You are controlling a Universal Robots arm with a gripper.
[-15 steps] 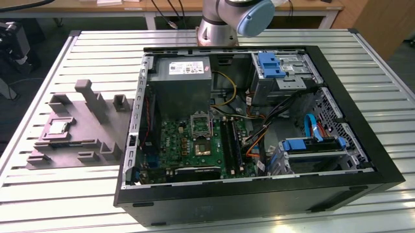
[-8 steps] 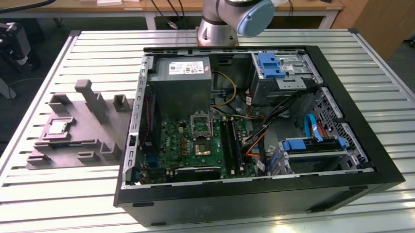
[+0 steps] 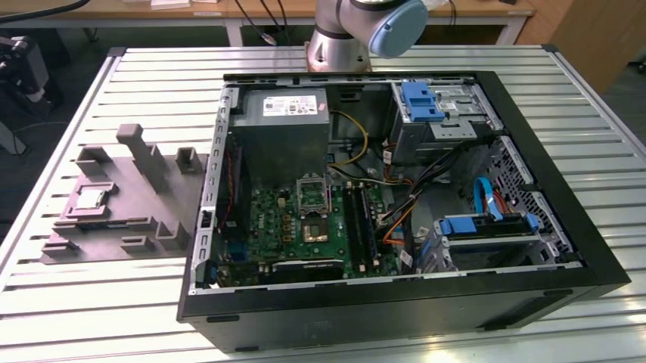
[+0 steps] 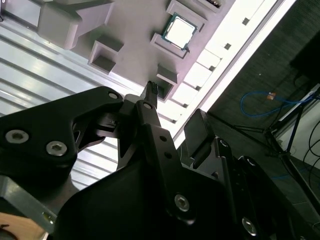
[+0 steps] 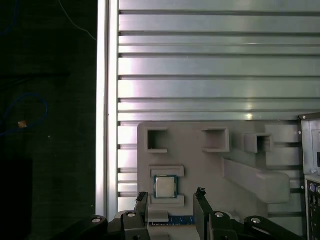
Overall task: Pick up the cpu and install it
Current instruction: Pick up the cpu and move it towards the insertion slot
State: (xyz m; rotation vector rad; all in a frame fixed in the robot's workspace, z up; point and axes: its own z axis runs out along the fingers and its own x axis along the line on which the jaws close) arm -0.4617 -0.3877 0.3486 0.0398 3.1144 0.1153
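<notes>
The cpu (image 3: 89, 199), a small pale silver square, lies flat in a recess of the grey moulded tray (image 3: 111, 227) at the exterior view's left, beside the open computer case (image 3: 404, 302). In the first wrist view the cpu (image 5: 165, 186) sits in the tray (image 5: 200, 165) just ahead of my gripper (image 5: 171, 196). Its two black fingertips (image 5: 141, 197) stand apart high up, off to one side of the chip, holding nothing. In the second wrist view the cpu (image 4: 178, 31) lies beyond the open gripper (image 4: 175, 107). The motherboard's socket (image 3: 316, 229) lies open inside the case.
The tray carries several upright blocks (image 3: 133, 140). A grey power supply box (image 3: 287, 136), cables and blue drive bays (image 3: 485, 227) fill the case. The slatted metal table (image 3: 101, 302) ends at an edge (image 5: 102, 100) close to the tray, with dark floor beyond.
</notes>
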